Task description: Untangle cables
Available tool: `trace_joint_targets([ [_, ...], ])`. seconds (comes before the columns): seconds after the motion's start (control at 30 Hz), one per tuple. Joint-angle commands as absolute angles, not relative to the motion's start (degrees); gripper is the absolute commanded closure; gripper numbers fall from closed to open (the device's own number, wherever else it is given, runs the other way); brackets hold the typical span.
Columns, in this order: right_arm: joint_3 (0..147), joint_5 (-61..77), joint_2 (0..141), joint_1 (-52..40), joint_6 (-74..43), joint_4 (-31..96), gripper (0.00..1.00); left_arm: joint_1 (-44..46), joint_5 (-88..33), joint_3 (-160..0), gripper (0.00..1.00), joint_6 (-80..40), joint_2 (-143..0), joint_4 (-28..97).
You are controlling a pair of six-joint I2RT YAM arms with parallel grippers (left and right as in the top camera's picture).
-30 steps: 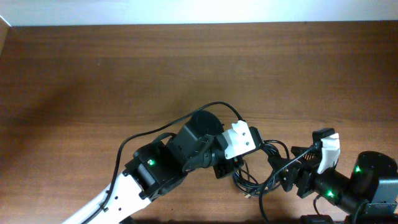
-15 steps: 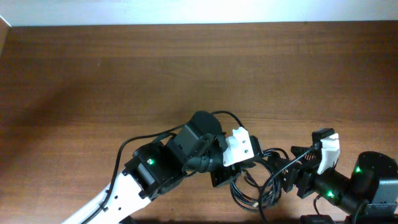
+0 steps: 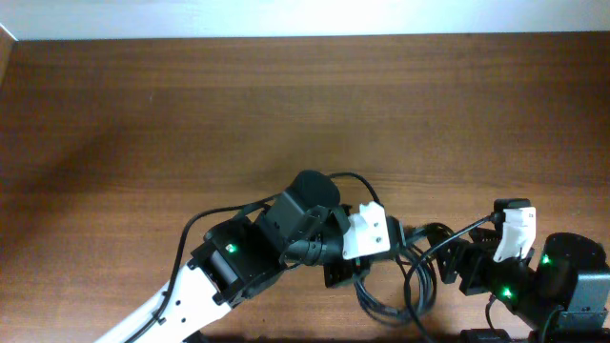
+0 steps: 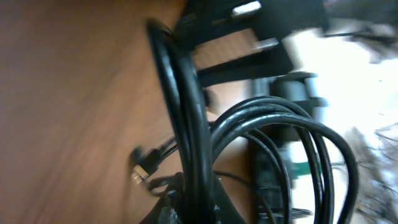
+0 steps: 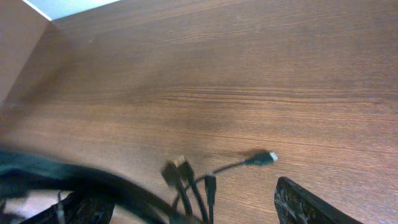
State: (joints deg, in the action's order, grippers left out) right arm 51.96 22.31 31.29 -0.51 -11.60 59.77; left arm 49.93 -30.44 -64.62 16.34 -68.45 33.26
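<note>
- Work surface: a brown wooden table (image 3: 286,105). Both arms work at its near right part.
- Left arm (image 3: 238,262): enters from the near left corner and reaches right. Its white wrist block lies just left of the cable loops.
- Left gripper (image 3: 343,272): high over the table, at the left edge of the loops. In the left wrist view the cables (image 4: 186,124) rise as one tight bundle from the bottom centre of the frame, where the fingers sit. The gripper is closed on that bundle. The view is blurred, and the fingers themselves cannot be made out.
- Cables: black, several strands. In the overhead view they lie between the two grippers, and the slack loops droop toward the near edge. In the left wrist view, wide loops spread to the right of the straight bundle.
- Loose plug (image 4: 142,169): hangs in the air to the left of the bundle.
- Right arm (image 3: 562,276): sits at the near right corner, pointing left.
- Right gripper (image 3: 446,259): at the right side of the loops. The right wrist view shows one dark finger (image 5: 305,202) at the bottom right and a second dark mass at the bottom left. They are set wide apart.
- Strands cross the lower left of that view, beside the left finger. Contact with either finger cannot be determined.
- Small connector (image 5: 264,158): hangs in the air on a thin lead, apart from a cluster of connector ends (image 5: 177,169) to its left.
</note>
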Motion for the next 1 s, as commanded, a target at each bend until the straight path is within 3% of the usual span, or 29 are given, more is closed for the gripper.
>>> trace_joint_targets([
  [0.0,52.7,20.3,31.3,-0.4,-13.2,59.4,0.2,50.2,-7.0,-64.9,0.99,3.6,-67.5,33.7],
  [0.1,52.7,20.1,31.3,-0.4,-14.5,59.2,0.2,50.2,1.2,-64.9,0.97,-2.4,-67.5,35.1],
  [0.33,52.7,26.5,31.3,-0.4,-14.4,58.2,0.15,50.2,1.5,-64.9,0.98,-2.4,-67.5,35.2],
  [0.5,52.7,37.1,31.3,-0.4,-13.7,55.0,0.16,50.2,-6.7,-64.9,1.0,-2.4,-67.5,26.9],
  [0.77,52.7,38.6,31.3,-0.4,-13.8,54.3,0.17,50.2,-9.7,-64.9,1.0,-2.4,-67.5,22.0],
  [0.83,52.7,38.7,31.3,-0.4,-13.8,54.2,0.23,50.2,-9.9,-64.9,1.0,-2.4,-67.5,20.5],
  [0.97,52.7,41.2,31.3,-0.4,-13.8,53.0,0.24,50.3,-12.3,-64.9,1.0,-2.4,-68.4,20.1],
])
